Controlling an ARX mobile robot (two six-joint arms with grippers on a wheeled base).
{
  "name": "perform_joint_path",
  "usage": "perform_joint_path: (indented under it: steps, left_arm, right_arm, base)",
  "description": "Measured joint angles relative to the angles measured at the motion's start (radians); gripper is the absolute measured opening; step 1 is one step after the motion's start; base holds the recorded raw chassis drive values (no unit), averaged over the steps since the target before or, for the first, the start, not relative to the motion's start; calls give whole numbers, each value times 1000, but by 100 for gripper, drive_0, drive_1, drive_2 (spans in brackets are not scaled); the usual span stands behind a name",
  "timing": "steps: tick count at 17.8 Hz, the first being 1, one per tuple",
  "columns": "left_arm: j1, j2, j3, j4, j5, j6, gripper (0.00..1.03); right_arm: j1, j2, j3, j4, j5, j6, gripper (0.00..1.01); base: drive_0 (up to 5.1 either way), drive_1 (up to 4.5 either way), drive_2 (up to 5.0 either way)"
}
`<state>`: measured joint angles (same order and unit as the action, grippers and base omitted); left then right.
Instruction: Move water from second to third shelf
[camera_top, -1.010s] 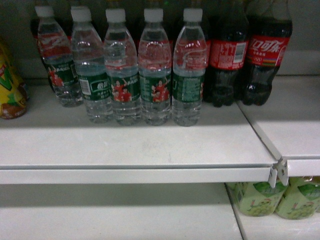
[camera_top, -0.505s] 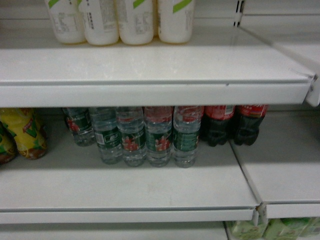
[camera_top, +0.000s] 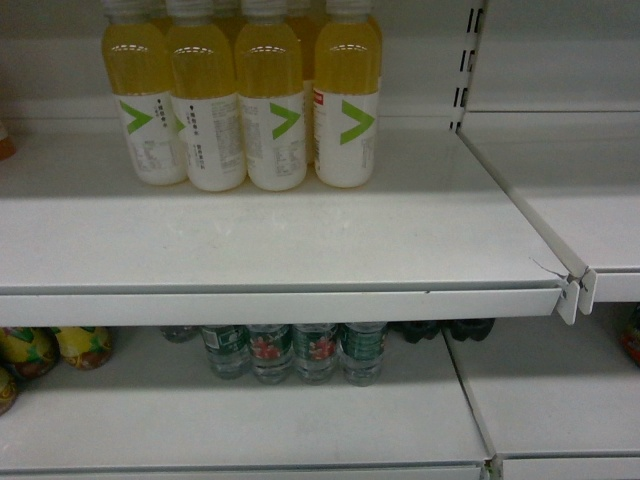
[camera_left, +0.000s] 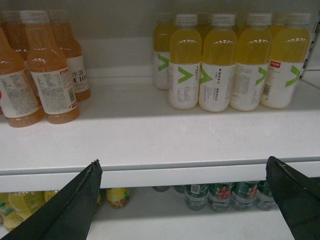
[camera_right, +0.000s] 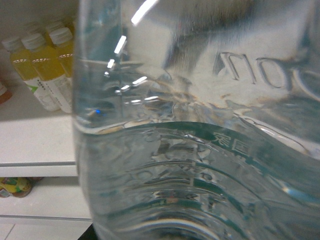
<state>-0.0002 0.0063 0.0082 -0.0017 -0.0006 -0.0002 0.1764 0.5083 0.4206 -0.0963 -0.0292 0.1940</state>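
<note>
Your left gripper (camera_left: 185, 200) has its two dark fingers (camera_left: 75, 200) spread wide with nothing between them, framing the front lip of the upper shelf (camera_left: 150, 177). Only a dark sliver of your right fingers is visible; the right wrist view is filled by a water bottle (camera_right: 200, 150), clear and ribbed with a green label showing through the water, pressed right up against the lens. You can reasonably take that bottle as held in the right gripper, but the frames do not show the jaws closing on it.

Judging from this, the pick looks done and the carry is under way; the placing is left. The other water bottles (camera_top: 295, 352) stand in a row at the back of the lower shelf (camera_top: 230, 420), partly hidden under the shelf above.

For room, you have a broad bare stretch of the upper shelf in front of and to the right of the yellow drink bottles (camera_top: 245, 100). Orange drink bottles (camera_left: 45, 70) stand well off to the left. Mind the front lip of the shelf, the joint bracket (camera_top: 575, 295) at its right end, and the slotted upright (camera_top: 466, 70) behind it.
</note>
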Motion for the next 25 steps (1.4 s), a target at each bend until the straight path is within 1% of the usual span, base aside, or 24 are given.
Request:
perform_joint_path:
  steps: [15,19,25]
  left_arm:
    - [0,0,0,-1,0,0,98]
    - [0,0,0,-1,1,0,98]
    - [0,0,0,-2,0,0,98]
  right_arm:
    - [0,0,0,0,0,0,43]
    - [-1,0,0,-1,9,0,43]
    - [-1,0,0,-2,6,0,43]
  base:
    - [0,0,0]
    - [-397,227,227]
    - [-442,232,232]
